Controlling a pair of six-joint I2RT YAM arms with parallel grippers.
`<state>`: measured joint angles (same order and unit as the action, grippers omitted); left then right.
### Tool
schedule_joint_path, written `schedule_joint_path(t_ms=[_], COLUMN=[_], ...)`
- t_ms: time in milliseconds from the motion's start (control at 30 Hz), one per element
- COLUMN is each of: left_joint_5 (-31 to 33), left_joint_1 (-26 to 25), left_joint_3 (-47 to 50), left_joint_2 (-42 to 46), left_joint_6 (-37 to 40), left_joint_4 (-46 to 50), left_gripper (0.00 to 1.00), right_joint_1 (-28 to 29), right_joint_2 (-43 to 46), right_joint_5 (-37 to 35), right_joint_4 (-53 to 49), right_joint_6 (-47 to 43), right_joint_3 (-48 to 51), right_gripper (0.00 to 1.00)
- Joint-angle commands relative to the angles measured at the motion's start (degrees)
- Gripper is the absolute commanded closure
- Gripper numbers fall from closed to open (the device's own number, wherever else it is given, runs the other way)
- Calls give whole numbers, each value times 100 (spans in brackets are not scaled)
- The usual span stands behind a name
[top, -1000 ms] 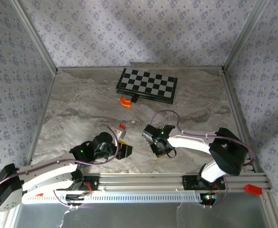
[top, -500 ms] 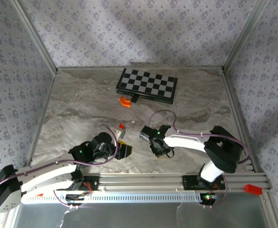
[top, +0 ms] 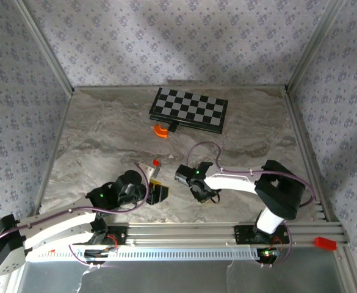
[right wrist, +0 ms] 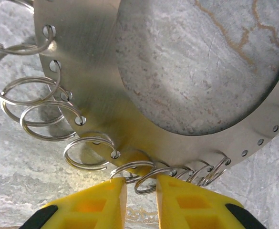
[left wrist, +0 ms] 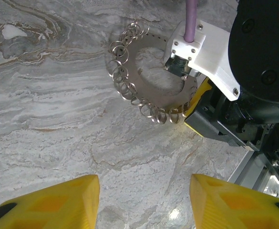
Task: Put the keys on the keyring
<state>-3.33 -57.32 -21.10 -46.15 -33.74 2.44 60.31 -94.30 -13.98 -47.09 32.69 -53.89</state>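
In the right wrist view, the right gripper is sitting at 6 o'clock with its yellow fingers drawn narrow, tips nearly meeting. The keyring, a flat silver band pierced round its rim, is lying on the marble table. It is sweeping from 11 through 7 to 3 o'clock and is fringed with small wire loops. Two loops are crossing the mouth of the fingers; whether either is being pinched, I cannot tell.

In the left wrist view, the left gripper is hovering at 6 o'clock, spread wide and carrying nothing. The keyring is lying toward 12 o'clock, well apart from it. The right arm's black body and white cable mount are crowding the keyring from 3 o'clock, and the rail is showing at 4 o'clock.

In the top view, the red-headed key is lying between the two arms, off the keyring. The chessboard and the orange curved piece are sitting toward 12 o'clock, well clear.

The likely trouble is the thin wire slipping out of those blunt tips. The fingers could also be catching two loops at once, or dragging the whole band across the smooth marble. With the right arm covering one side of the keyring, the left gripper is short of room, and bringing the key in could be knocking the arms together.
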Motion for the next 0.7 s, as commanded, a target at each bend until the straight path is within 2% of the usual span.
schedule_joint_path(t_ms=[0, 300, 667], left_joint_5=[57, 55, 61], left_joint_1=[37, 63, 66], left_joint_3=[69, 89, 115], left_joint_2=[114, 201, 335], left_joint_6=[-10, 7, 3], left_joint_4=[60, 85, 143], left_gripper=[48, 48, 48], right_joint_1=[87, 384, 378], right_joint_2=[-152, -610, -452], right_joint_5=[-316, -628, -683], right_joint_4=[-349, -755, -844], right_joint_6=[183, 256, 431], right_joint_3=[-198, -578, -483], right_gripper=[76, 76, 84])
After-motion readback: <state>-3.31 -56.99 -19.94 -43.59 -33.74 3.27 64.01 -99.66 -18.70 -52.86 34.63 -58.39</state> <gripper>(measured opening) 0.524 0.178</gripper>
